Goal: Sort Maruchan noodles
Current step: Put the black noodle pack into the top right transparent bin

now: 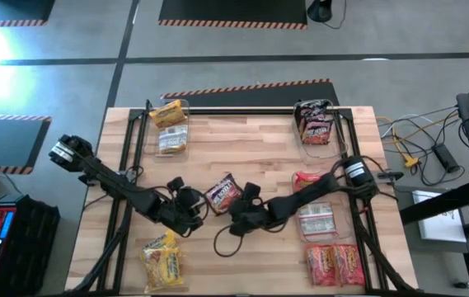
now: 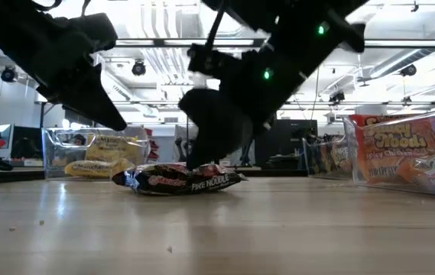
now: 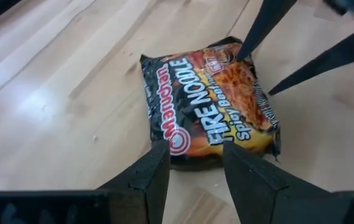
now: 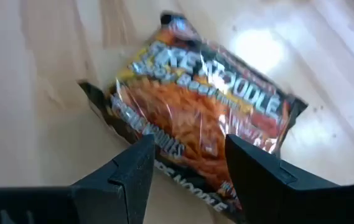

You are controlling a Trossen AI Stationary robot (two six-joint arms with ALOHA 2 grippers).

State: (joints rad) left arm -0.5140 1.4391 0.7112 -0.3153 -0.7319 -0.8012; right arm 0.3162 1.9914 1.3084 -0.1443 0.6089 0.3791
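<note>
Step in hand, by the look of it: lifting the lone dark Fire Noodle packet [image 1: 222, 193] off the middle of the butcher-block table [image 1: 250, 132] and carrying it to its matching pile. Best done with one gripper only; two closing from opposite ends would likely buckle or tear the crinkly wrapper. Better to pinch a short edge squarely, low to the wood, then lift straight up before swinging away. Slippery film, so a shallow bite risks a drop.

Left of the packet: left gripper [image 3: 193, 163], fingers partly apart, straddling the near edge of the packet in the left wrist view, gripping nothing yet; contact with the wrapper not certain.

Right of the packet: right gripper [image 4: 186, 163], jaws standing wider, poised over the opposite edge, empty as well. Touching or just above: cannot tell.

Beyond the packet toward the far right corner: clear bin [image 1: 314, 122] holding dark packets, the likely destination. Far left of the packet: yellow packets [image 1: 169, 114]. Near right: red-orange packets [image 1: 334, 264]. Near left: more yellow ones [image 1: 161, 260].
</note>
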